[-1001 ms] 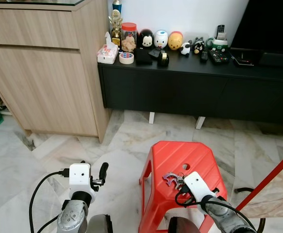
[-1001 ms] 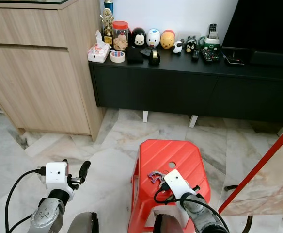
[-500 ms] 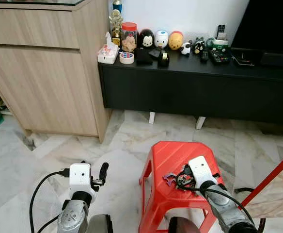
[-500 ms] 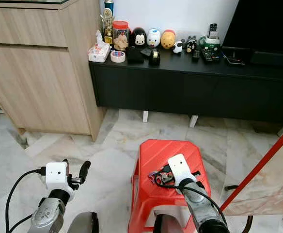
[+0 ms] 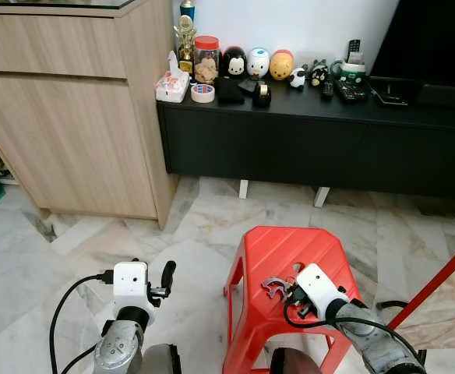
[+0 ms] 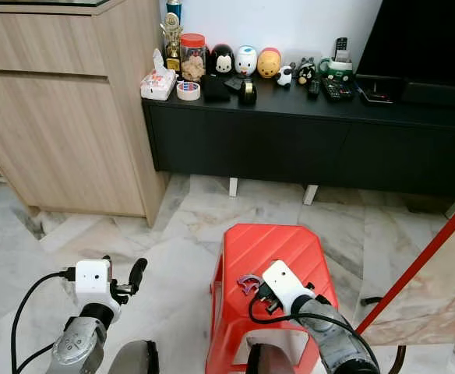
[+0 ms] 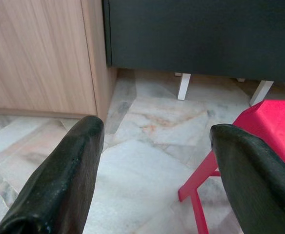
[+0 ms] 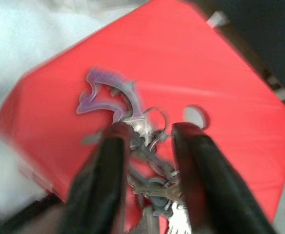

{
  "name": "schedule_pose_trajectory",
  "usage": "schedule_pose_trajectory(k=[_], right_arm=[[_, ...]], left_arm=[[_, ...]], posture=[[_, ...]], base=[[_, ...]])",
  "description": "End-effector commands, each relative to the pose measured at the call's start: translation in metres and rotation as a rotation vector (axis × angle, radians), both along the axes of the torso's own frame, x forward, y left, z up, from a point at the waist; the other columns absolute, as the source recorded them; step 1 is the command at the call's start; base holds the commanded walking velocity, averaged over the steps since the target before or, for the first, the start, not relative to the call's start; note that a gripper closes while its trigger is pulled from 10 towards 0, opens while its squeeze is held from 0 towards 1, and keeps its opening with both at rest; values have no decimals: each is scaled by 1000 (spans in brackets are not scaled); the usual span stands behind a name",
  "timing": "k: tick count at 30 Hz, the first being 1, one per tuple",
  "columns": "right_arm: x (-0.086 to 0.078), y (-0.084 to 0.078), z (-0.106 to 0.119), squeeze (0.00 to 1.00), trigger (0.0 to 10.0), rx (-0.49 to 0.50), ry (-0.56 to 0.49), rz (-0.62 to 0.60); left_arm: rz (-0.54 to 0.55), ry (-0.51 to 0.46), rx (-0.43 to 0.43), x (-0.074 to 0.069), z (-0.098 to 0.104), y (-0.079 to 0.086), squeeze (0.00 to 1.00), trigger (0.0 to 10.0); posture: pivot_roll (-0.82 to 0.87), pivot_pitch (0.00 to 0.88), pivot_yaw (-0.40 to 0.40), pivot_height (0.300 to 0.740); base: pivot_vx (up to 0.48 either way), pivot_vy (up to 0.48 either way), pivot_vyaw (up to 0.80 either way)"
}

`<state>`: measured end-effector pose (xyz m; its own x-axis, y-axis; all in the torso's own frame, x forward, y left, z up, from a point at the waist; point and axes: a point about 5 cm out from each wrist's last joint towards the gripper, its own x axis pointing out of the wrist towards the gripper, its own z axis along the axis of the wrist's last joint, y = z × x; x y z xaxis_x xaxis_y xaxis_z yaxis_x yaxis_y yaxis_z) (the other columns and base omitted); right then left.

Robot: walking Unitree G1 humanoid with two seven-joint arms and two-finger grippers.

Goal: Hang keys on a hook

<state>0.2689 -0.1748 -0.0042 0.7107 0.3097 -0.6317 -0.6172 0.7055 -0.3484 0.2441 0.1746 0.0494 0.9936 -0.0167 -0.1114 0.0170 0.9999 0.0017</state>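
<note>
A bunch of keys (image 5: 276,287) with a purple dolphin charm (image 8: 108,95) lies on the top of a red plastic stool (image 5: 278,249), near its small round hole. My right gripper (image 5: 294,294) sits low over the stool just right of the charm. In the blurred right wrist view its two black fingers (image 8: 111,161) stand a little apart, one on each side of the key rings, so the gripper is open. My left gripper (image 5: 165,276) hangs left of the stool above the floor, open and holding nothing.
A low black cabinet (image 5: 313,132) along the far wall carries figurines, a jar and a tape roll. A tall wooden cabinet (image 5: 72,117) stands at the left. A red pole (image 5: 438,280) slants up at the right. Marble floor surrounds the stool.
My right wrist lifted toward the stool's middle half a second ago and has dropped back toward the keys. The keys stay on the stool. The left arm has not moved.
</note>
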Motion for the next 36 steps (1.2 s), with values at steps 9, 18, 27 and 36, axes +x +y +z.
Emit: schedule_pose_trajectory(k=[9, 18, 27, 36], right_arm=[[-11, -1, -9, 1000, 10000, -107, 45, -3], [-12, -14, -13, 0, 10000, -194, 48, -40], [-11, -12, -19, 0, 10000, -206, 77, -62], [-7, -11, -20, 0, 10000, -212, 73, -73]], left_arm=[[-26, 33, 3, 1, -5, -5, 0, 10000], [-34, 34, -1, 1, -5, -7, 0, 10000], [-38, 34, -1, 1, -4, -8, 0, 10000], [-36, 33, 3, 2, -3, -6, 0, 10000]], posture=[[90, 0, -89, 603], [87, 0, -87, 603], [87, 0, -86, 603], [92, 0, -83, 603]], base=[[0, 0, 0], [0, 0, 0], [0, 0, 0], [0, 0, 0]])
